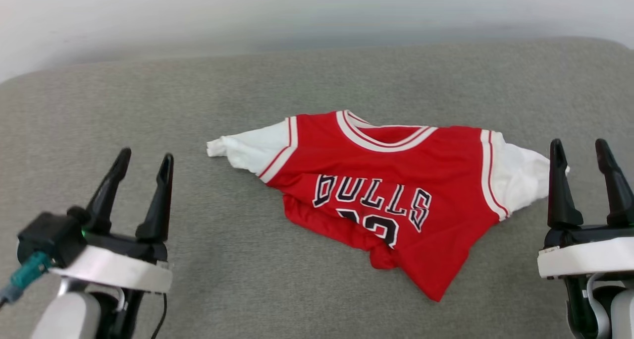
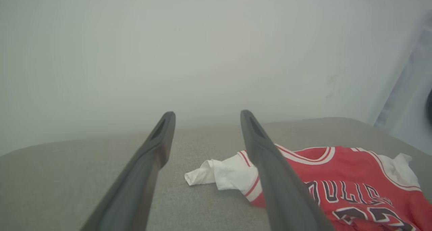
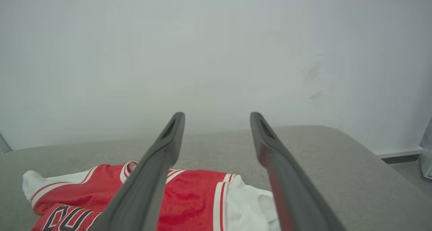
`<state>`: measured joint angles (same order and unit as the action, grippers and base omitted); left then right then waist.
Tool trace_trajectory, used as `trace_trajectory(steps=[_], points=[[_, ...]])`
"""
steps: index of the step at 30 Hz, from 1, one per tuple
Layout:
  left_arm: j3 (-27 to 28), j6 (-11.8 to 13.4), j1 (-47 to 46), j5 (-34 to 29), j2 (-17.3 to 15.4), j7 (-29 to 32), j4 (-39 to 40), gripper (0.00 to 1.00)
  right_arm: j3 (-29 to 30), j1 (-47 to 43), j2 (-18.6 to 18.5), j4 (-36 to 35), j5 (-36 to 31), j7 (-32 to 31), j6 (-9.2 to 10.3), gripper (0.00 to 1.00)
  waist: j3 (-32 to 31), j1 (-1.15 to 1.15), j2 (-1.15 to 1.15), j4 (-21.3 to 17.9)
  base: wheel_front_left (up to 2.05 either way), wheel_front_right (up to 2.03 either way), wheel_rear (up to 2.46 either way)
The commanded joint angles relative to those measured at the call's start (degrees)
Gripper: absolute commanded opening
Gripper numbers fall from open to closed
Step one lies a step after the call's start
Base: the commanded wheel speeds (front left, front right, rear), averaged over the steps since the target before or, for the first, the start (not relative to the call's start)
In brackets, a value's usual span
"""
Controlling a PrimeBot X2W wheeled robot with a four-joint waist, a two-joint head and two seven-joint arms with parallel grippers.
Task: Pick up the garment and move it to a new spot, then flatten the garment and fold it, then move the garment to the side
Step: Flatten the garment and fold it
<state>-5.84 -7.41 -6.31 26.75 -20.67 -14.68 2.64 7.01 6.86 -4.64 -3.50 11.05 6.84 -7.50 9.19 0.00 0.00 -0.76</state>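
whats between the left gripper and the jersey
Nothing: the stretch of grey surface between the left gripper and the garment is bare, as the head view shows.

Folds in the lower part of the garment (image 1: 421,170) swallow half its number, at the centre of the head view. The right end effector (image 1: 578,143) partly hides the white sleeve tip at the right. The left wrist view crops the garment at its lower right edge, the right wrist view at its bottom edge. A pale object (image 3: 427,150) at that view's right edge is too cropped to identify.
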Motion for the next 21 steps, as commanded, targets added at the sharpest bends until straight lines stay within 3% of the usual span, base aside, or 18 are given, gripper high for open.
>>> trace_trajectory(steps=[1,5,13,17,21], points=[[-0.72,-0.07,-1.72,1.2,-1.39,0.7,0.0,1.0,-0.18,-0.17,0.51,-0.92,-0.49,1.24,0.02,1.0,1.49,0.0,0.0,-1.79,0.0,0.0,0.0],[-3.8,-0.07,-7.16,4.34,-7.77,4.82,0.03,1.0,-0.39,-0.04,1.2,-2.62,-1.95,3.8,0.02,1.0,3.71,0.0,0.0,-3.97,0.0,0.0,0.0],[-13.5,-0.06,-23.47,14.14,-22.22,21.79,-2.96,1.0,-1.45,1.78,1.77,-5.22,-2.14,6.19,0.02,1.0,9.85,0.0,0.0,-7.63,0.0,0.0,0.0],[-19.12,-0.01,-30.74,21.04,-27.55,32.37,-6.39,1.0,-2.73,2.44,1.8,-5.82,-2.37,7.45,0.02,1.0,12.85,0.0,0.0,-9.31,0.0,0.0,0.0],[-22.43,-0.01,-36.28,29.01,-30.02,45.07,-11.28,1.0,-3.31,2.49,1.82,-4.51,-1.19,7.96,0.02,1.0,15.49,0.0,0.0,-10.43,0.0,0.0,0.0]])
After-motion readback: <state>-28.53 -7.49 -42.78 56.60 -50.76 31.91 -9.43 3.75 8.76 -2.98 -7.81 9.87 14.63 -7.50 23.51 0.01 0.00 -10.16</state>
